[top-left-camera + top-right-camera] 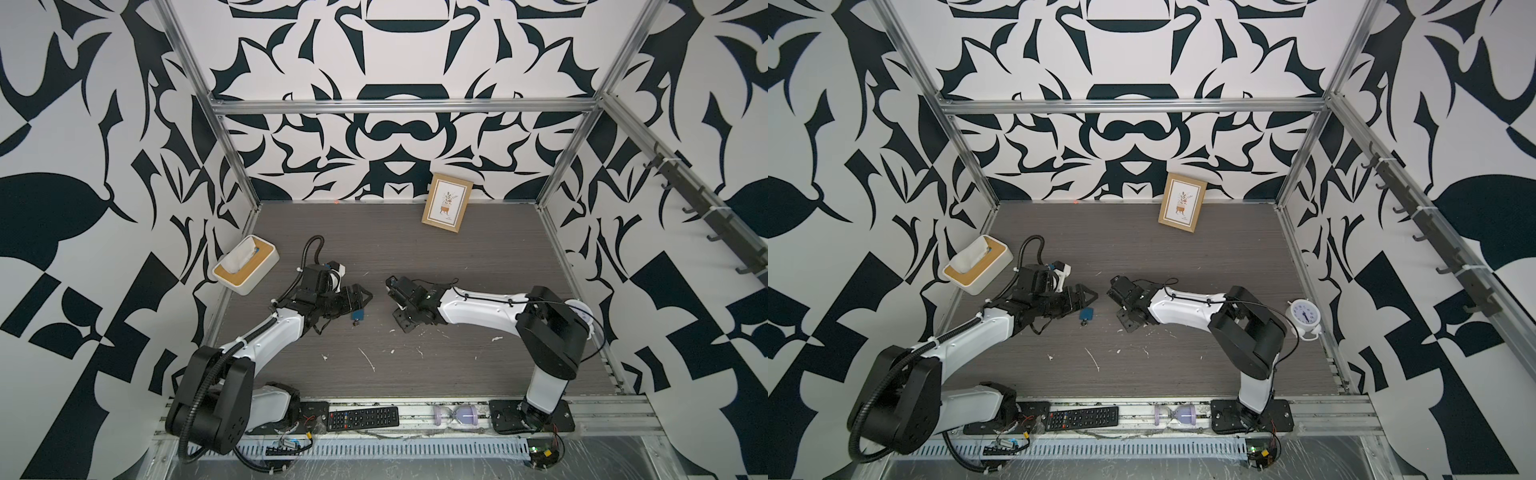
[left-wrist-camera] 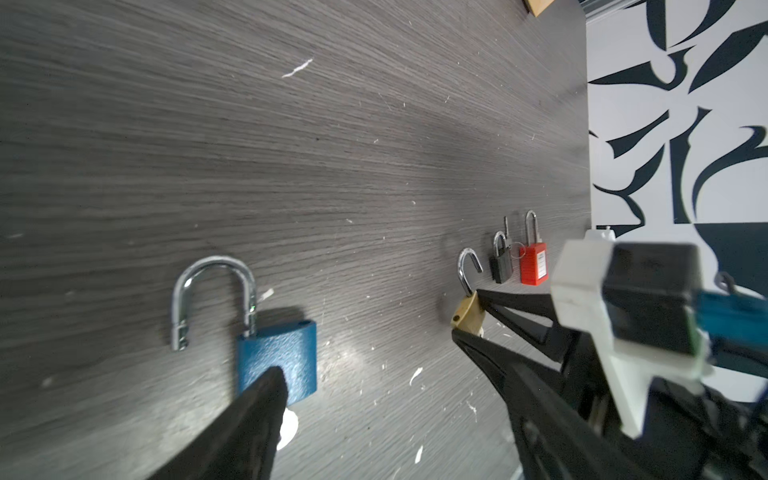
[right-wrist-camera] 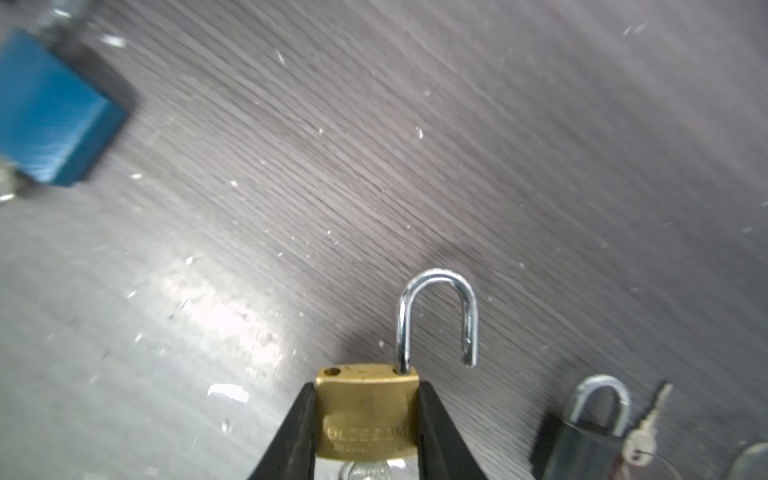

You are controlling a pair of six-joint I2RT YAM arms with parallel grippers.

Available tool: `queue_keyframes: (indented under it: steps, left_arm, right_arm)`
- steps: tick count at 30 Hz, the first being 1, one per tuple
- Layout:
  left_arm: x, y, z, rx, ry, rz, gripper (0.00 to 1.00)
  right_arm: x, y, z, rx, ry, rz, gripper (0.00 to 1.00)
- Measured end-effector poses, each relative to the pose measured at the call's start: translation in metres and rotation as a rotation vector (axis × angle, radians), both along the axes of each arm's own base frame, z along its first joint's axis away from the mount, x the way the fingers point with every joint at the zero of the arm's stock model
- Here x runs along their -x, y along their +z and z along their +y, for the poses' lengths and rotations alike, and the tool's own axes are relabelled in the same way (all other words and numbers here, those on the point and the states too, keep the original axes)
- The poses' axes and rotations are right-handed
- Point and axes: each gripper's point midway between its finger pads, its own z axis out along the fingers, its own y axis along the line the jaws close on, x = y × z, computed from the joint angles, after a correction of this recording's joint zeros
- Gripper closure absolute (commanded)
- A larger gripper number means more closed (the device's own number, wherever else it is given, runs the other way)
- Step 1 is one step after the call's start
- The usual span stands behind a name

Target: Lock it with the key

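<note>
The brass lock [image 3: 365, 411] sits near the middle of the table [image 3: 457, 145], pinched by its sides in the right gripper [image 3: 365, 386], whose jaws are part-closed on it. Its shackle [image 3: 436, 311] stands open, so the locking looks not yet done; I cannot tell whether a key is in it. The left gripper [image 1: 366, 296] gapes wide and holds nothing, just by the blue lock [image 2: 276, 357], which is also unlocked.

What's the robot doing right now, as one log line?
left gripper: open, near blue padlock | right gripper: shut on brass padlock | both padlocks: open
</note>
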Motion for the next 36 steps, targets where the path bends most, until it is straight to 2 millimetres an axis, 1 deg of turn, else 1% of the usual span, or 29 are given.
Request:
queue_keyframes:
  steps: [4, 7, 11, 13, 20, 29, 36]
  left_arm:
    - [-0.005, -0.002, -0.013, 0.046, -0.036, 0.021, 0.22]
    - [-0.005, 0.003, -0.026, 0.08, -0.074, 0.014, 0.21]
    - [-0.008, 0.014, -0.046, 0.145, -0.136, -0.006, 0.21]
    - [-0.009, 0.018, -0.054, 0.189, -0.161, -0.008, 0.23]
    - [-0.007, 0.018, -0.068, 0.249, -0.212, 0.018, 0.26]
    - [-0.007, 0.02, -0.081, 0.274, -0.254, 0.038, 0.41]
    - [-0.012, 0.019, -0.087, 0.289, -0.263, 0.058, 0.62]
  right_arm:
    - [0.002, 0.026, 0.01, -0.065, 0.079, -0.042, 0.72]
    - [0.004, 0.04, 0.016, -0.102, 0.126, -0.062, 0.72]
    - [0.007, 0.045, 0.02, -0.12, 0.162, -0.057, 0.72]
    - [0.009, 0.046, 0.021, -0.123, 0.175, -0.052, 0.72]
    - [0.008, 0.054, 0.026, -0.135, 0.189, -0.052, 0.72]
    - [0.007, 0.061, 0.031, -0.145, 0.202, -0.054, 0.73]
    - [0.007, 0.061, 0.032, -0.137, 0.208, -0.047, 0.74]
